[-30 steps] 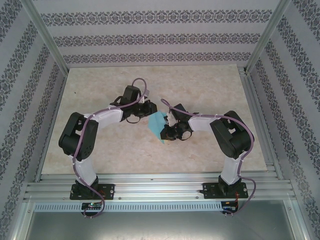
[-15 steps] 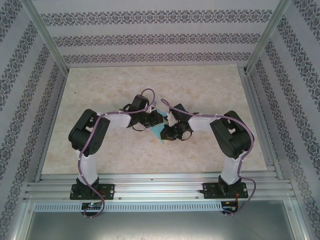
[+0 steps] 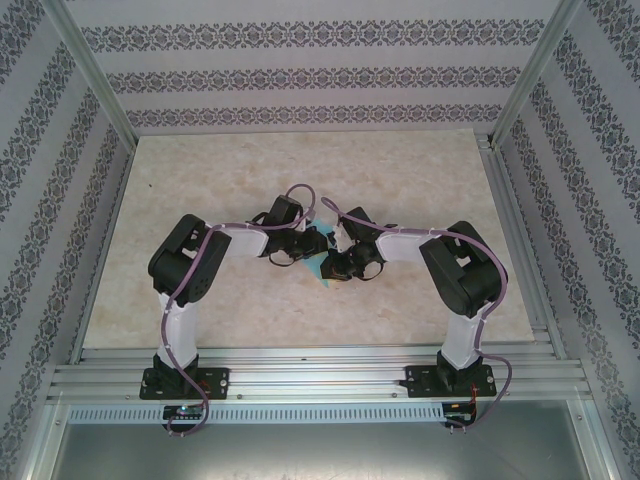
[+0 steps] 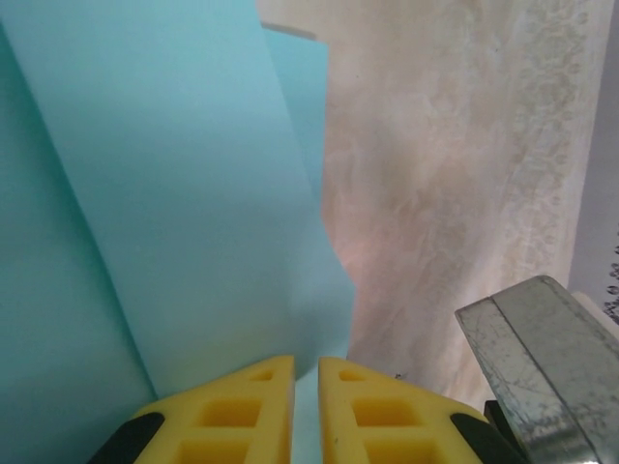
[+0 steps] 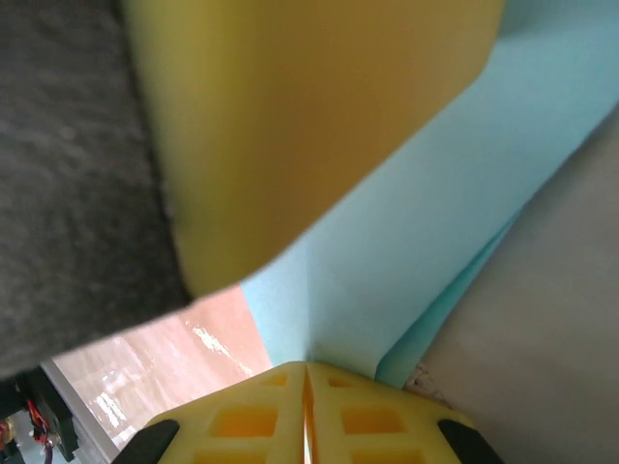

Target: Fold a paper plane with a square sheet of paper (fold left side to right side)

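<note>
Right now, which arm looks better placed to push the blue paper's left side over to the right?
Probably the left. The left gripper sits on the paper's left side, fingers nearly together over a raised flap. The right gripper looks pinched on the opposite edge, anchoring it.

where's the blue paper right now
The square sheet of paper lies mid-table in the top view, mostly hidden between the left gripper and right gripper; both wrist views show its folded layers at the yellow fingertips.

Paper (image 3: 322, 262): mid-table (image 3: 400, 170), between the grippers.
Left gripper (image 3: 316, 244): at its left.
Right gripper (image 3: 336, 264): at its right.
</note>
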`<state>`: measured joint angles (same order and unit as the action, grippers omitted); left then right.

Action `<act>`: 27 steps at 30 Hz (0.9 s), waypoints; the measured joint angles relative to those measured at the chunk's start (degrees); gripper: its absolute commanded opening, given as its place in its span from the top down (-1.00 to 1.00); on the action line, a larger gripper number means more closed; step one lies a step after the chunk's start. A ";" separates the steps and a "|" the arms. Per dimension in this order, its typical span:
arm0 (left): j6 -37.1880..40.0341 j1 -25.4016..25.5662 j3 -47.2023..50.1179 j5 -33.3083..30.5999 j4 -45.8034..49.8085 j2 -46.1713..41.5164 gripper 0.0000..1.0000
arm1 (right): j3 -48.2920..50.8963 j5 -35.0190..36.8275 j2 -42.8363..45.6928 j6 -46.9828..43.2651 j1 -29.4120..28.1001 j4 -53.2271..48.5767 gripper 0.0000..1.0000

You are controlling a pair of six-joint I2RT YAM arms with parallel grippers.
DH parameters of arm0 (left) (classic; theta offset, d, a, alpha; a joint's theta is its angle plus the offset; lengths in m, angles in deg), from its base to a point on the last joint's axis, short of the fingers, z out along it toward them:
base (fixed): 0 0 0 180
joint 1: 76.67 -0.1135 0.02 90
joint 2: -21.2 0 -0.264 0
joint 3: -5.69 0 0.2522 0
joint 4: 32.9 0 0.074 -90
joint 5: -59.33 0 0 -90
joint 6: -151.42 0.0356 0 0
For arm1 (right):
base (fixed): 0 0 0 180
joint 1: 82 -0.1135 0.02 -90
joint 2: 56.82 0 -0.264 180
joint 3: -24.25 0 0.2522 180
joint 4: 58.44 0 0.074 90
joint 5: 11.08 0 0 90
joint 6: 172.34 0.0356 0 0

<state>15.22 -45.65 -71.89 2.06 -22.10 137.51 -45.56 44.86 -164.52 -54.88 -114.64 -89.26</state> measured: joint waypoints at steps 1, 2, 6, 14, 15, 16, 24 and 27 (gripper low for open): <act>0.61 0.20 -0.68 -0.63 0.96 0.17 0.68 | 0.00 0.00 0.00 -0.02 0.00 -0.04 0.81; 1.09 0.31 -1.40 -0.74 1.73 0.48 0.68 | 0.00 0.02 0.00 -0.02 0.02 -0.07 0.81; 2.10 0.28 -3.32 -0.61 3.93 1.46 0.69 | 0.00 0.22 0.02 -0.17 0.02 0.11 0.81; 4.22 -0.57 -5.11 0.42 6.05 2.32 0.68 | 0.81 0.37 0.28 -0.15 0.02 1.60 0.81; 4.63 -0.87 -5.27 0.22 6.12 2.38 0.68 | 0.87 0.35 0.28 -0.15 0.04 1.75 0.81; 5.09 -1.31 -5.53 0.11 6.23 2.47 0.68 | 1.05 0.31 0.33 -0.13 0.07 2.10 0.81; 6.14 -3.28 -5.51 -0.26 5.25 2.75 0.68 | 3.85 1.57 3.72 0.92 1.33 2.80 0.77; 6.40 -3.93 -4.90 -0.74 3.28 2.75 0.68 | 3.78 1.88 5.20 0.81 1.88 -1.25 0.77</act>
<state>21.63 -49.58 -76.78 1.32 -18.82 140.26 -41.78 46.74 -159.32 -54.07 -112.76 -90.51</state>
